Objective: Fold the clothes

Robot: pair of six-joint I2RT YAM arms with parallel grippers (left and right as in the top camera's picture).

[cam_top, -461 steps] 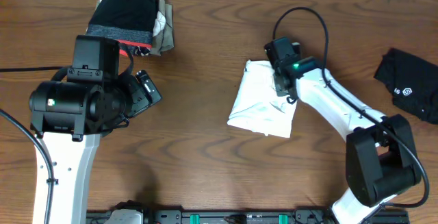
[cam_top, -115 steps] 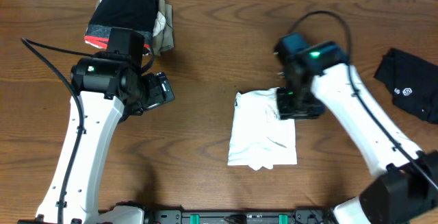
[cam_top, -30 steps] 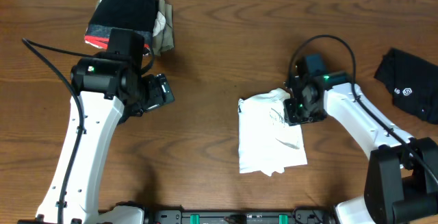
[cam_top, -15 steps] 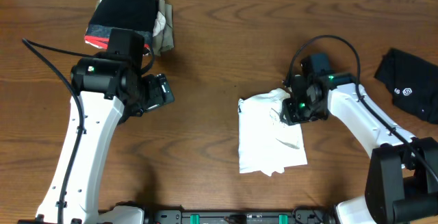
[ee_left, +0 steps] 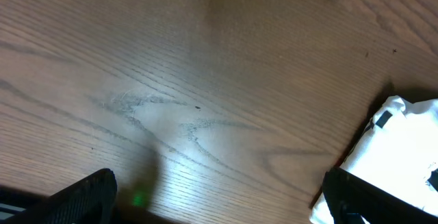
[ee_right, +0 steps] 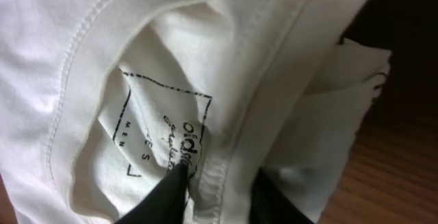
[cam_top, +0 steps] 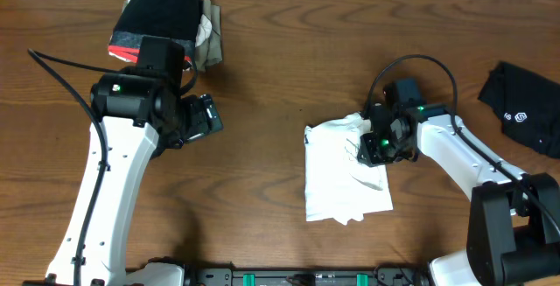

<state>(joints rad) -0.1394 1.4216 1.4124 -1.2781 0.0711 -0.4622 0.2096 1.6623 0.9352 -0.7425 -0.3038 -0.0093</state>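
Shirt (cam_top: 346,177) white, folded, wrinkly — right claw (ee_right: 219,190) closing on collar (ee_right: 236,107); left claw (ee_left: 226,200) wide open.

Wooden table (cam_top: 289,59), white shirt (cam_top: 337,181), black garment (cam_top: 523,115)

Left fingers (ee_left: 89,194) wide apart, right fingers (ee_right: 168,195) narrow.

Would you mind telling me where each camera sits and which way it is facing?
Overhead: fixed above the table, looking straight down; both arms, the left gripper and the right gripper show.
Left wrist: on the left arm, looking down at bare wood; its open fingers frame the bottom corners.
Right wrist: on the right arm, close over the white shirt; its fingers are closing on the collar.
Shared: all three views show the white shirt.
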